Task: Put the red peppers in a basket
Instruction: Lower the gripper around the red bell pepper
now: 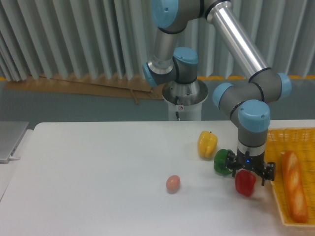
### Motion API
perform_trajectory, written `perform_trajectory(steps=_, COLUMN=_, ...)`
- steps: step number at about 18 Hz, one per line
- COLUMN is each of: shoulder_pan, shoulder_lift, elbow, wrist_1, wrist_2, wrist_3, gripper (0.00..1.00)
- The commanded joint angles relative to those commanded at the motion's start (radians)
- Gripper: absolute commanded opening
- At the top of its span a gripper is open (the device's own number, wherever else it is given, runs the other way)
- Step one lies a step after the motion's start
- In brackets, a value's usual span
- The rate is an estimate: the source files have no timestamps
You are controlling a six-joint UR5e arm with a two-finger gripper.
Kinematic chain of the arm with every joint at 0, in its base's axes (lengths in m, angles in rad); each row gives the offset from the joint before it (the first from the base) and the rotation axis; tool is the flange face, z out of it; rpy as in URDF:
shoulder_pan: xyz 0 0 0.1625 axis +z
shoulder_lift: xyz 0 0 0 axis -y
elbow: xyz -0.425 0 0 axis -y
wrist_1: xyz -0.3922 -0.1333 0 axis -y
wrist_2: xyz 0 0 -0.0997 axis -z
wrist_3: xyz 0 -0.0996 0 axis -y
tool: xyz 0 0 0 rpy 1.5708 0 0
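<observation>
The red pepper rests on the white table near its front right, just left of the yellow woven basket. My gripper points straight down over the pepper's top. Its black fingers are spread to either side of the pepper, open, and the pepper still sits on the table. The gripper's body hides the pepper's stem.
A green pepper sits against the gripper's left side, with a yellow pepper behind it. A brownish egg lies further left. A bread loaf lies in the basket. The arm's base stands behind the table.
</observation>
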Motion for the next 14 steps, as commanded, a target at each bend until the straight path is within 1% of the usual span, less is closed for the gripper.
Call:
perform_trajectory(steps=2, shoulder_pan=0.002, shoulder_lift=-0.008, elbow=0.005, wrist_1=0.002, wrist_2=0.0, wrist_3=0.0, gripper=1.0)
perform_trajectory(steps=5, shoulder_pan=0.002, shoulder_lift=-0.034, elbow=0.006, wrist_1=0.028, wrist_2=0.0, wrist_3=-0.002, gripper=1.0)
perform_trajectory(steps=14, shoulder_pan=0.005, shoulder_lift=-0.048, elbow=0.009, wrist_1=0.035, wrist_2=0.0, wrist_3=0.002, gripper=1.0)
